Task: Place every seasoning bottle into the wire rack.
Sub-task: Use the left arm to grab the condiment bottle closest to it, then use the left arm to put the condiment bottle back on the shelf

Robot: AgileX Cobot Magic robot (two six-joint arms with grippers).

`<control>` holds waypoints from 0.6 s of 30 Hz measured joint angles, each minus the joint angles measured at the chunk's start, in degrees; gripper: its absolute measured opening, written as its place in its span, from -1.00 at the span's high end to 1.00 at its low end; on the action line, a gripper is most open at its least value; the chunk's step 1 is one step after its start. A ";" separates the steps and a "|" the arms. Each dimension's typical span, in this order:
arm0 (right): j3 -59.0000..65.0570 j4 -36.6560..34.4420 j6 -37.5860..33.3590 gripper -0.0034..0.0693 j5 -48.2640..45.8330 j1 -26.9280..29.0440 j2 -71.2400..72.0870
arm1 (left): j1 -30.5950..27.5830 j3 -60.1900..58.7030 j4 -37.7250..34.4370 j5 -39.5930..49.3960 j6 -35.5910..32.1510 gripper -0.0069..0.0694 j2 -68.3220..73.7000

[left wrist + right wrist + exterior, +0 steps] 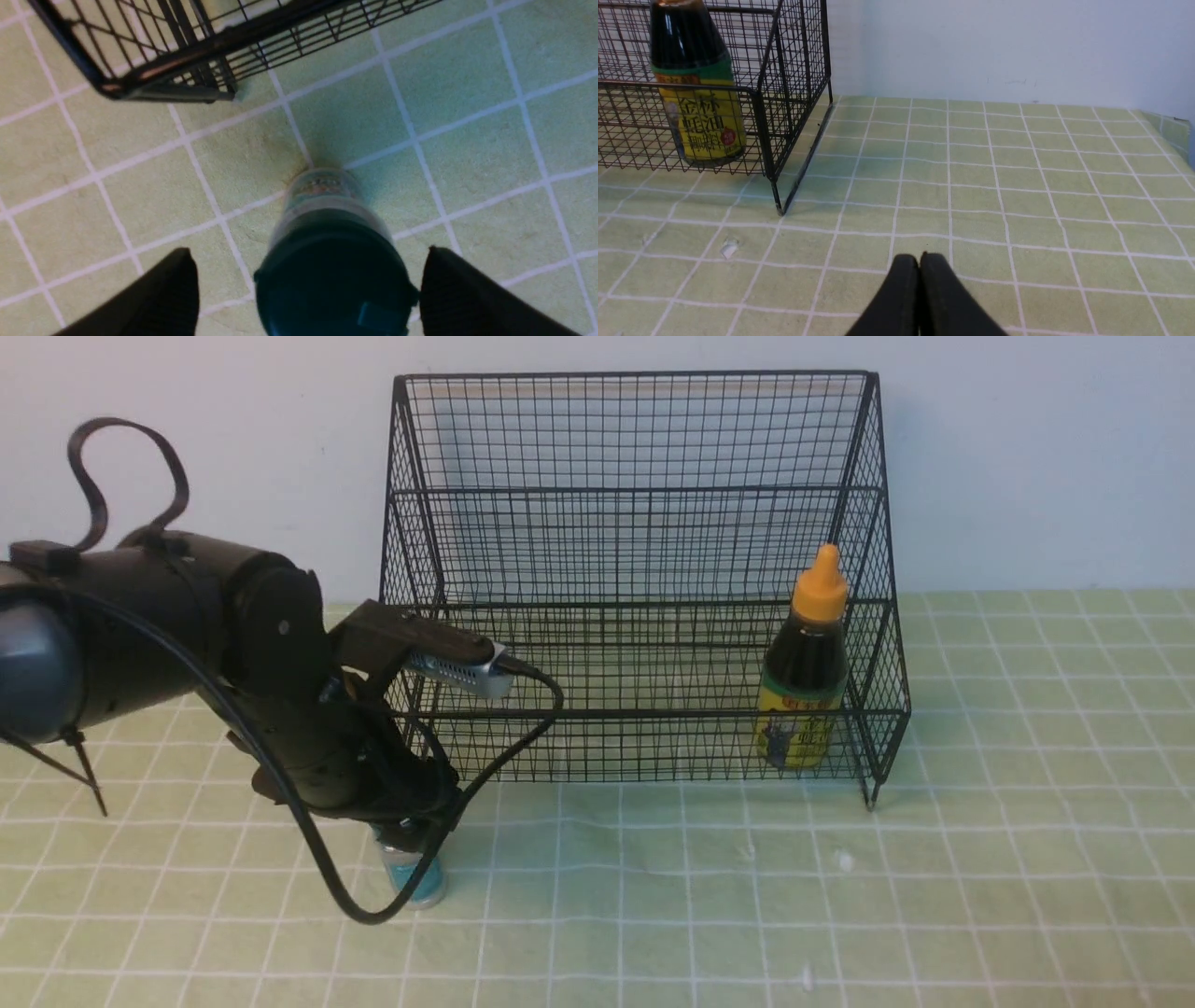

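Observation:
The small shaker jar (414, 877), with a teal label and dark green cap (334, 284), stands upright on the cloth just in front of the wire rack's front left corner (187, 51). My left gripper (308, 254) hangs over it, open, one finger on each side of the cap; there is a gap on one side and the other finger is close to the cap's edge. The dark bottle (805, 681) with orange cap and yellow label (705, 126) stands upright in the front right corner of the black wire rack (635, 523). My right gripper (919, 256) is shut and holds nothing, low over the cloth to the right of the rack.
A green checked cloth (840, 896) covers the table up to the white wall (1027, 448) behind the rack. The left arm's black cable (523, 728) loops in front of the rack's left end. A small white scrap (729, 248) lies near the rack's right leg.

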State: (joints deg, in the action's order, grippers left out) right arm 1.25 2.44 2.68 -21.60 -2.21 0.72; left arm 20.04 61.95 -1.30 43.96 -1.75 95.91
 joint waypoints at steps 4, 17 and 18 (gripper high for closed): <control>0.00 0.00 0.00 0.95 0.00 0.00 0.00 | 0.00 0.07 0.05 -0.93 0.06 -0.37 1.03; 0.00 0.00 0.00 0.95 0.00 0.00 0.00 | 0.05 0.39 -2.02 8.30 0.05 -0.06 -8.39; 0.00 0.00 0.00 0.95 0.00 0.00 0.00 | 0.05 0.39 -2.02 8.30 0.03 -0.06 -8.76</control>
State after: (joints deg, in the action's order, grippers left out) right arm 1.25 2.44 2.68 -21.60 -2.21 0.72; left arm 20.09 62.34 -3.32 52.26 -1.71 87.16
